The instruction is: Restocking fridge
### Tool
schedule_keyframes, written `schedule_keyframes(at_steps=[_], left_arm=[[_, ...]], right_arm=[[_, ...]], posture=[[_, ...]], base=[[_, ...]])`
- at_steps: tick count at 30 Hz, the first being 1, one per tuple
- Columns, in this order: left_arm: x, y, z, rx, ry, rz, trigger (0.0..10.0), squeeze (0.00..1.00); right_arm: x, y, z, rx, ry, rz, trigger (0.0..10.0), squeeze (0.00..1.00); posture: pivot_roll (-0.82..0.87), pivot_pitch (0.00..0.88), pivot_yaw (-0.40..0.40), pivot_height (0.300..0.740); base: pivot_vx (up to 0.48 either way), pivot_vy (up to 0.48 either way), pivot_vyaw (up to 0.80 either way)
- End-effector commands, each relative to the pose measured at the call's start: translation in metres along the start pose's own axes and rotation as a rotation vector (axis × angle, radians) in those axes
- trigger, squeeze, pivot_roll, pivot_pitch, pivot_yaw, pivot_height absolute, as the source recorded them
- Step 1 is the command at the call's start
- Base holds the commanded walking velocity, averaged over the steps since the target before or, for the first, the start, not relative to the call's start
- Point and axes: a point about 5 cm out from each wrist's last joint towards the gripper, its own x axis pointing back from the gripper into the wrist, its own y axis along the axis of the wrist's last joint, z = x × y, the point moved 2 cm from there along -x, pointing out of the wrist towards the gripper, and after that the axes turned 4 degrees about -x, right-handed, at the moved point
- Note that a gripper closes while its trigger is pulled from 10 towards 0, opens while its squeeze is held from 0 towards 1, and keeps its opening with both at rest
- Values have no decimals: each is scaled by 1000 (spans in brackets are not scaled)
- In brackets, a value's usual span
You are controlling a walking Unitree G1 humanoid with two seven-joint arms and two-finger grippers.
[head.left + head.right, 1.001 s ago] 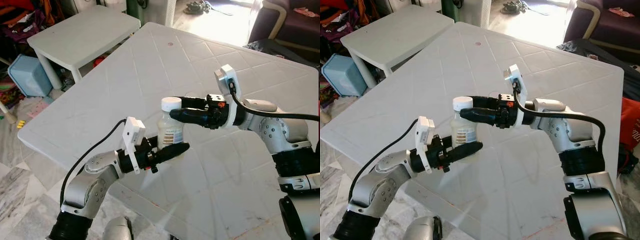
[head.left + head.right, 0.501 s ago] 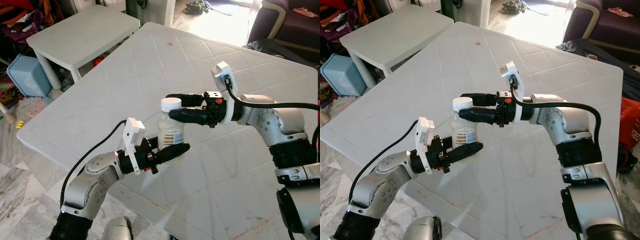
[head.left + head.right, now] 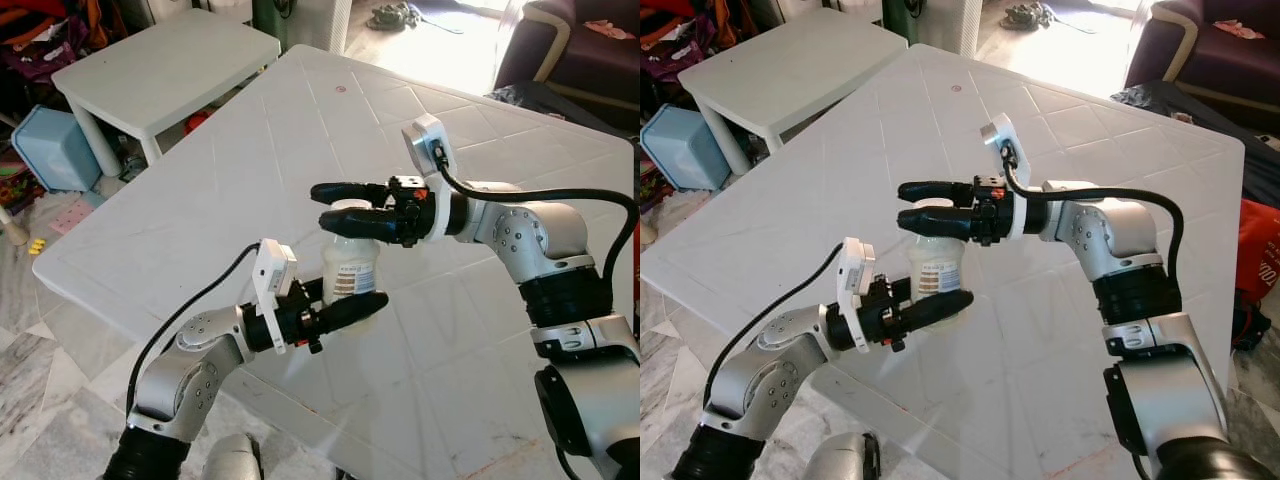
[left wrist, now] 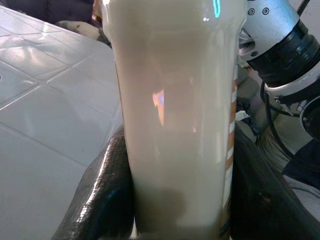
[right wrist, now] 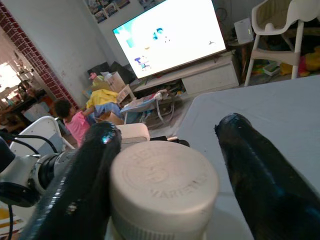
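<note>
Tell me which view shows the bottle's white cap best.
The right wrist view: the cap sits close up between the right gripper's open fingers, its raised lettering visible. Both eye views show it small, partly hidden behind those fingers. The left wrist view shows the bottle body, held by the left gripper.

White table (image 3: 200, 200), smaller white table (image 3: 160, 60) beyond, marble floor (image 3: 40, 400), lit television (image 5: 170, 35).

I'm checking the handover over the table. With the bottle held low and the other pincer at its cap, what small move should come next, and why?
Probably close the right pincer on the white cap. Its fingers stand open on either side of the cap, not yet squeezing it, while the left pincer is shut on the bottle lower down, holding it upright above the table.
</note>
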Motion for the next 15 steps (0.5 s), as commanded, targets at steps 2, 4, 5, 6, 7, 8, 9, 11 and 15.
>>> schedule_keyframes(at_steps=[2,4,5,6,7,8,9,11,15], left_arm=[[-7,9,-9,-43,-58,-26,0,0],[-7,9,-9,-43,-58,-27,0,0],[-7,9,-9,-43,-58,-27,0,0],[-7,9,-9,-43,-58,-27,0,0],[-7,9,-9,-44,-58,-27,0,0],[-7,9,-9,-44,-58,-27,0,0],[-7,9,-9,-44,-57,-27,0,0],[-7,9,-9,-44,-55,-28,0,0],[-7,9,-9,-46,-51,-31,0,0]], right_arm=[[7,1,1,5,-14,15,0,0],[8,0,2,-1,-14,21,0,0],[9,-1,2,-2,-14,22,0,0],[9,-1,2,-2,-14,22,0,0],[10,-3,2,-10,-17,24,0,0],[11,-5,3,-15,-17,27,0,0],[12,-8,3,-22,-19,33,0,0],[13,-12,4,-30,-22,39,0,0],[14,-19,5,-52,-35,32,0,0]], posture=[[-46,73,-55,740],[-46,73,-55,740],[-46,73,-55,740],[-46,73,-55,740],[-49,74,-56,740],[-49,74,-56,740],[-48,74,-57,740],[-48,74,-57,740],[-48,74,-58,740]], base=[[0,0,0],[0,0,0],[0,0,0],[0,0,0],[0,0,0],[0,0,0],[0,0,0],[0,0,0],[0,0,0]])
